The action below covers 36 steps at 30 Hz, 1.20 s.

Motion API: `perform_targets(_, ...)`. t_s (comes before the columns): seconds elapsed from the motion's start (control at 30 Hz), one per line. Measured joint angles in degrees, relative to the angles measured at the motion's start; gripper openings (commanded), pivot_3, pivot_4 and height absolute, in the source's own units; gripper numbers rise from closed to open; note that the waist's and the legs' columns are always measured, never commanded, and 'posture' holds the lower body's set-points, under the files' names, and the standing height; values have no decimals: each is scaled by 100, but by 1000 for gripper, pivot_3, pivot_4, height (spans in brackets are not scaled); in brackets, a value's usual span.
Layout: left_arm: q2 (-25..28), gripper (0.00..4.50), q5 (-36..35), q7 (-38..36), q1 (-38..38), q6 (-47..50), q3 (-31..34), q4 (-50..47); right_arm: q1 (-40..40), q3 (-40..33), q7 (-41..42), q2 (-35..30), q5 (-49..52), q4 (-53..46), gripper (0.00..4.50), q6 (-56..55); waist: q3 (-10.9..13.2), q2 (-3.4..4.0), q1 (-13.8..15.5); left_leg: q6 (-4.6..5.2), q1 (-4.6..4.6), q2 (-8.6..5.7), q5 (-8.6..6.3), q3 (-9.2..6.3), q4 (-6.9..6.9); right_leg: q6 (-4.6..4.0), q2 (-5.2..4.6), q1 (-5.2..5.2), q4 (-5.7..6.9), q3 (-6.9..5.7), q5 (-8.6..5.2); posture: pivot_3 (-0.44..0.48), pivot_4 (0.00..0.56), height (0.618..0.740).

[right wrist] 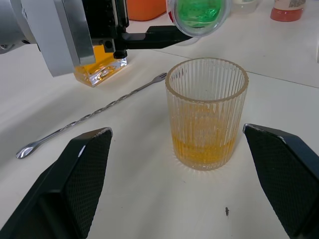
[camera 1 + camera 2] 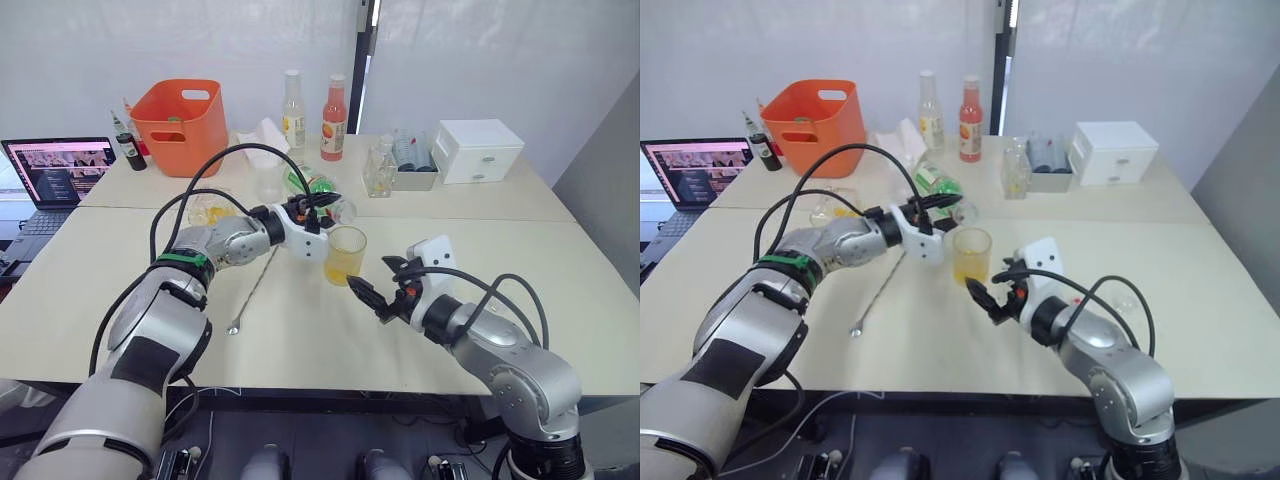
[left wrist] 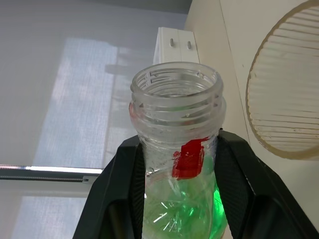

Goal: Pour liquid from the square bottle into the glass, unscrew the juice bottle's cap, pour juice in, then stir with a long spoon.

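Nearest the head camera, the right gripper (image 2: pixel 372 296) rests low over the table (image 2: pixel 560 270) with its fingers spread wide, facing the ribbed glass (image 2: pixel 345 254) of orange liquid. Beyond it, the left gripper (image 2: pixel 318 206) clamps the uncapped green juice bottle (image 3: pixel 179 164), tipped toward the glass. A long spoon (image 1: pixel 89 117) lies beside the square bottle (image 1: pixel 97 67).

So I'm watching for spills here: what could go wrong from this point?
The left pincer holds the open juice bottle tilted beside the ribbed glass, so juice may miss the rim. The bottle could knock the glass, which nothing steadies: the right pincer is open short of it.
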Motion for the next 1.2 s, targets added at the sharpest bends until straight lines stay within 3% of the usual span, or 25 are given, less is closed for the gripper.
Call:
perform_targets(0.5, 5, 1598, 517, 843, -229, 375, -488, 140, 0, 1, -105, 106, 1, -112, 4463, 29, 0, 0, -2, 0, -3, -2, 0, 0, 2, 0, -1, -3, 2, 0, 0, 0, 150, 715)
perform_targets(1.2, 0, 1598, 530, 756, -229, 616, -615, 274, 1, 0, -150, 109, 10, -146, 4463, 33, 0, 0, 0, 0, -3, -4, 0, 0, 4, 0, -3, -3, 3, -1, 0, 0, 150, 715)
